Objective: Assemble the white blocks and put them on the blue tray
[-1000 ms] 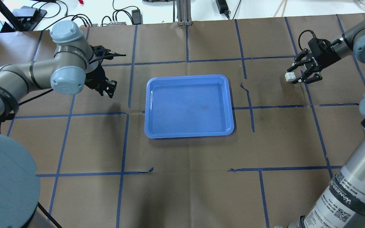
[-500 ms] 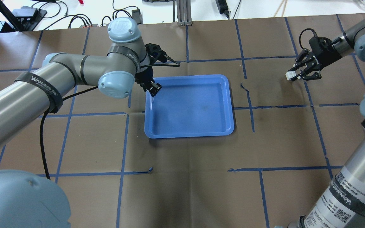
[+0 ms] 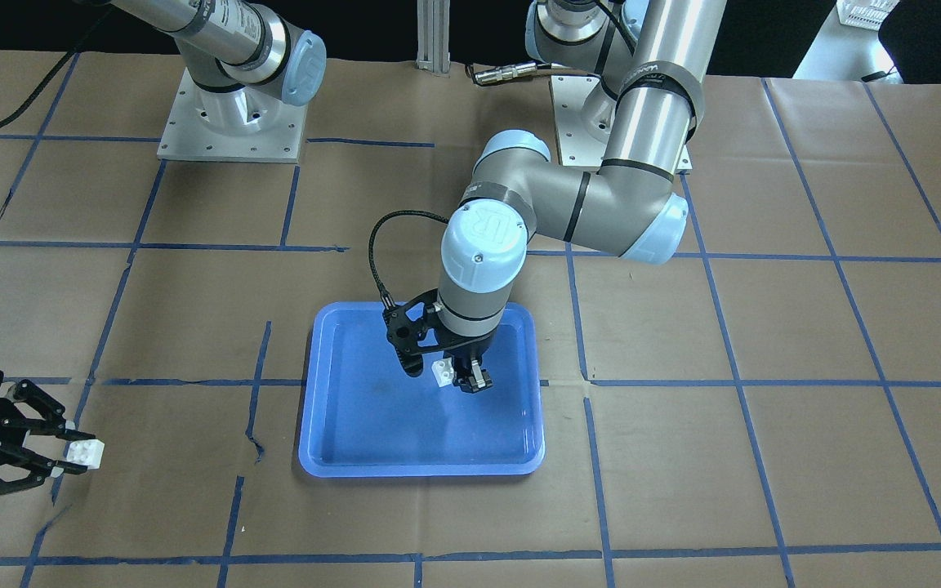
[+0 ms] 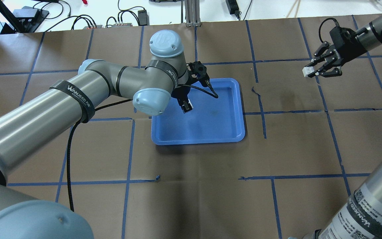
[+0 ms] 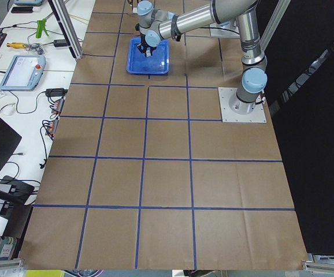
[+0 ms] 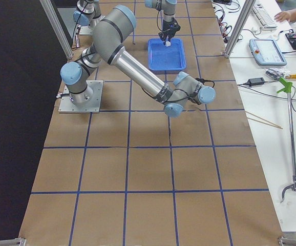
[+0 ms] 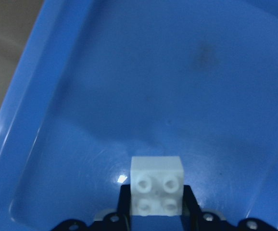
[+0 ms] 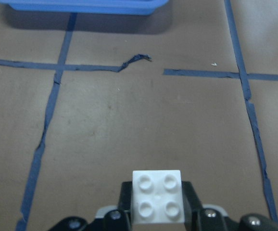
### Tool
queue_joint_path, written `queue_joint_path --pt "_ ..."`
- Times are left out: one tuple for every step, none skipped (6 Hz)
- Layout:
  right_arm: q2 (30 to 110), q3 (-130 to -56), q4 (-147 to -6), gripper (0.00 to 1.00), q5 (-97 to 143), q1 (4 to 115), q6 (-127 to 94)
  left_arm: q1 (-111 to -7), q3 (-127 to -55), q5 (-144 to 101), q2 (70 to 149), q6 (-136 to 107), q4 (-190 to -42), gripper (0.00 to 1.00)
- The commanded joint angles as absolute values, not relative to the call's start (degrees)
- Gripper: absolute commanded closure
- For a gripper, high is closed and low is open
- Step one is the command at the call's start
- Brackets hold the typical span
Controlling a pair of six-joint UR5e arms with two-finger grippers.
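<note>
The left gripper (image 4: pixel 187 107) pinches a white block (image 7: pixel 157 185), studs facing out, over the tray (image 4: pixel 211 127), probably so it can serve as the base for joining. Well right of the tray, the right gripper (image 4: pixel 317 71) pinches the second block (image 4: pixel 307 71) in the air, not yet brought across to mate.

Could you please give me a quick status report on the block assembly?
Left gripper shut on white block, over blue tray. Right gripper shut on second white block, away from tray. Blocks not joined; nothing seen between them.
</note>
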State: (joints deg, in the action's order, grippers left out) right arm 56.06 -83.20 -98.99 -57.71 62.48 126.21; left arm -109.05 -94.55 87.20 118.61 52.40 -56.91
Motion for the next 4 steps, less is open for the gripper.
queue_joint_path --pt "67.34 -95.56 -100.01 0.69 -54.59 63.01 124.64 -111.09 -94.74 87.19 119.88 56.33 -56.87 0.86" --pt "71.94 -101.19 -100.02 0.69 -51.71 63.02 122.89 -111.35 -94.83 87.27 120.40 59.21 -56.78 0.85" --pt "75.98 -104.38 -100.02 0.69 -51.77 63.02 123.05 -111.44 -94.57 87.45 121.80 59.33 -56.60 0.84" --pt "77.68 -107.29 -101.93 0.68 -51.94 63.10 123.05 -111.45 -94.57 87.45 122.43 59.33 -55.91 0.83"
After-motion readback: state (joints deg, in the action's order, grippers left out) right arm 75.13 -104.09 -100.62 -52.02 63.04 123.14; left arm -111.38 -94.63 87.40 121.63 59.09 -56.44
